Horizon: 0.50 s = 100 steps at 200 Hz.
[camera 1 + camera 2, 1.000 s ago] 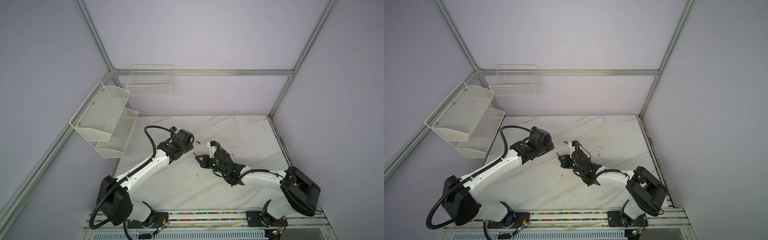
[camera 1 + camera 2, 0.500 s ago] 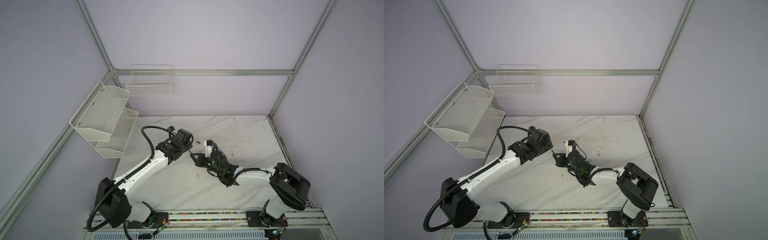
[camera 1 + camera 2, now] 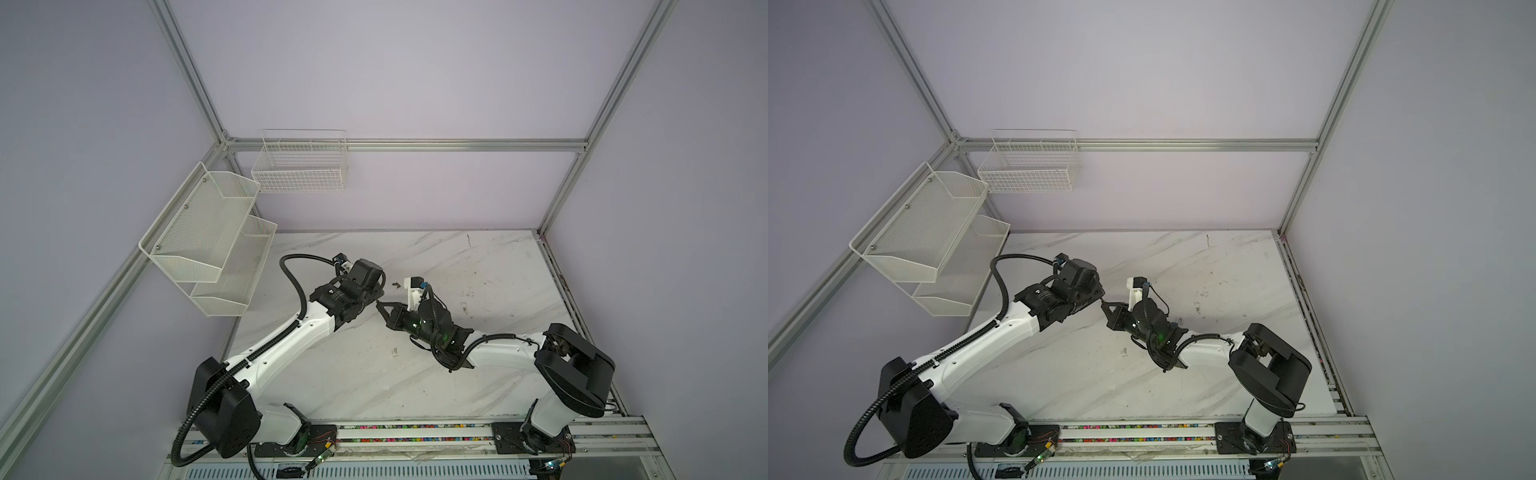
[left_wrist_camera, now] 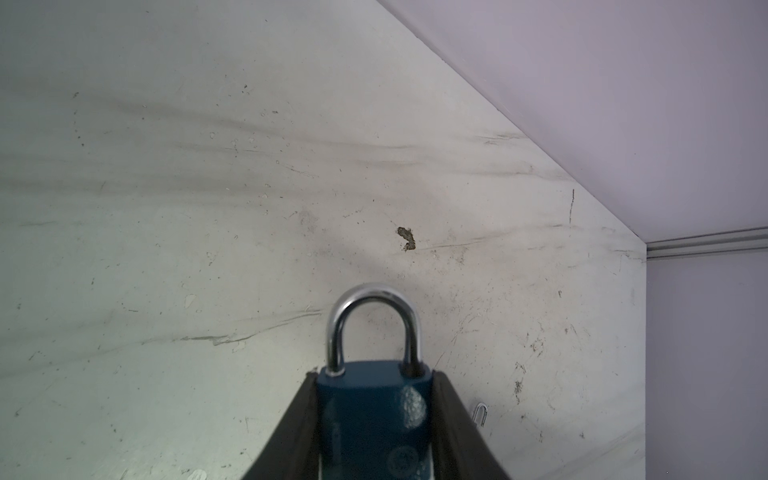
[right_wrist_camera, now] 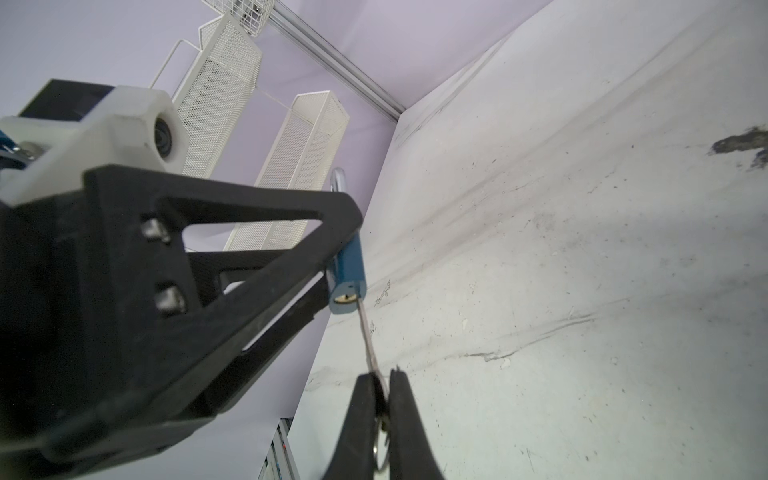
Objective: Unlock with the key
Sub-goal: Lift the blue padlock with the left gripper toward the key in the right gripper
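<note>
A white marble-patterned table [image 3: 498,270] fills the floor of a lilac-walled booth. Two robot arms reach from its near edge and meet above the middle.

The left gripper [image 4: 373,374] is clamped on a blue padlock [image 4: 374,411], one black finger flat on each narrow side of the body, holding it clear of the table. The silver shackle [image 4: 374,316] points away from the wrist and sits closed.

The right gripper [image 5: 382,376] is pinched together on the head of a thin silver key [image 5: 365,332], with a key ring [image 5: 380,449] hanging between its fingers. The blade tip meets the padlock's bottom face at or just beside the brass keyhole [image 5: 345,298]; whether it has entered is unclear.

The padlock looks rigid, dense and smooth-painted, so gripping its sides suits it. The key seems light and stiff but may pivot between the pads; its head is the place to hold.
</note>
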Motion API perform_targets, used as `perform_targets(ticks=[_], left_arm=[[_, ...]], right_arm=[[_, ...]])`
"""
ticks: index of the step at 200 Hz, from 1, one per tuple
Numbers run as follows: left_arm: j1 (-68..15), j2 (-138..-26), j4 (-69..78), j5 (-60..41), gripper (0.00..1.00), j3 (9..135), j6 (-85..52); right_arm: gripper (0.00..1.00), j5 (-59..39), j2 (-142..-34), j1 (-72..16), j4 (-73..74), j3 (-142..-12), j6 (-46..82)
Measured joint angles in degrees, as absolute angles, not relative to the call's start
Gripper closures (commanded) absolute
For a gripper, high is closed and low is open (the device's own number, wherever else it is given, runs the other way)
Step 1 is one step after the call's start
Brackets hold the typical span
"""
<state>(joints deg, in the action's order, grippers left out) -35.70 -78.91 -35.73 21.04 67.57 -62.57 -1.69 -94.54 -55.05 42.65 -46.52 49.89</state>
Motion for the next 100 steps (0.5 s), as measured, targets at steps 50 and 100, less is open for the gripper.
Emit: perform_targets(ticks=[50,100], left_arm=[[-35.7,-78.8,-35.4,21.3,0.97,67.6,-63.2],[-35.7,-78.1,-35.2,21.3,0.98,67.2,-64.0]], right_arm=[[1.00,-2.0,-94.8,-55.3,43.1,-47.2,49.9],[1.00,-1.8,-95.4,-56.0,43.5,-47.4,49.9]])
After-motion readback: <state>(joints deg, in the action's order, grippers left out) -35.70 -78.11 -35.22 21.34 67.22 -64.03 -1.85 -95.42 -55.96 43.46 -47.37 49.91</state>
